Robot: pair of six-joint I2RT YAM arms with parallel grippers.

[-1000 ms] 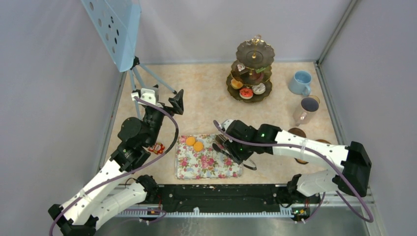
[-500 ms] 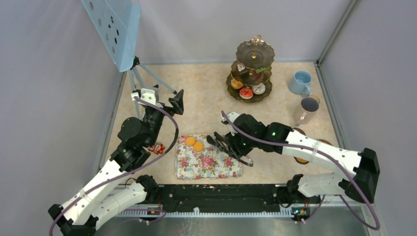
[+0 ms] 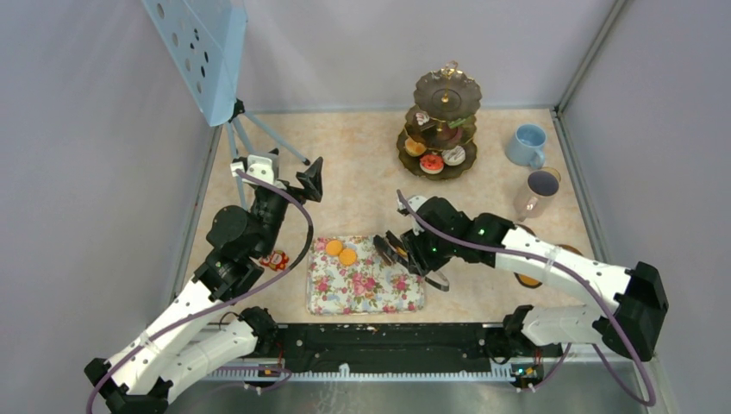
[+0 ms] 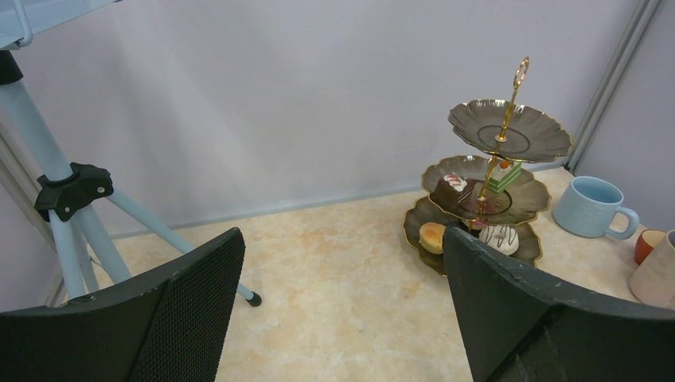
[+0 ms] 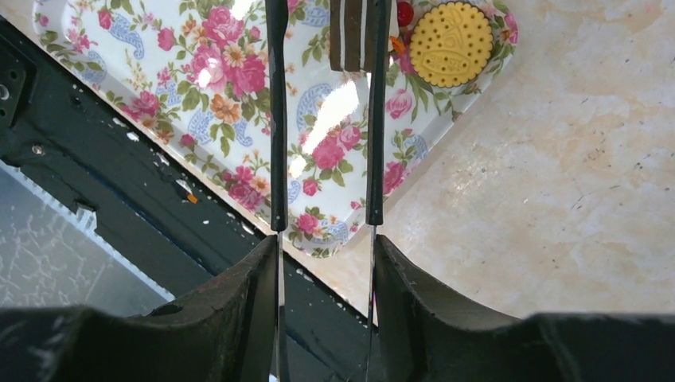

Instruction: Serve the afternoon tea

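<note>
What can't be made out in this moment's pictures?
Right wrist view: the tips of the tongs and part of the striped cake slice run off the top edge.
Left wrist view: a finger of the left gripper hides the lowest tier's front on the stand; the right edge cuts the pale-grey cup.

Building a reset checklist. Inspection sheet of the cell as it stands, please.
Surface: beige marbled tabletop, no spills seen.
Job's things: tiered stand at the far side, treats on its lower two tiers, top tier bare; blue cup and grey cup to its right; three orange-yellow rounds on the floral tray; striped cake slice between the arms of the tongs.
Clutter: tripod at far left; small red item left of the tray.
Grippers: left gripper open, empty; right gripper shut on the tongs.
Cables: purple cables along both arms, none seen snagged.
Surroundings: grey walls on three sides.
</note>
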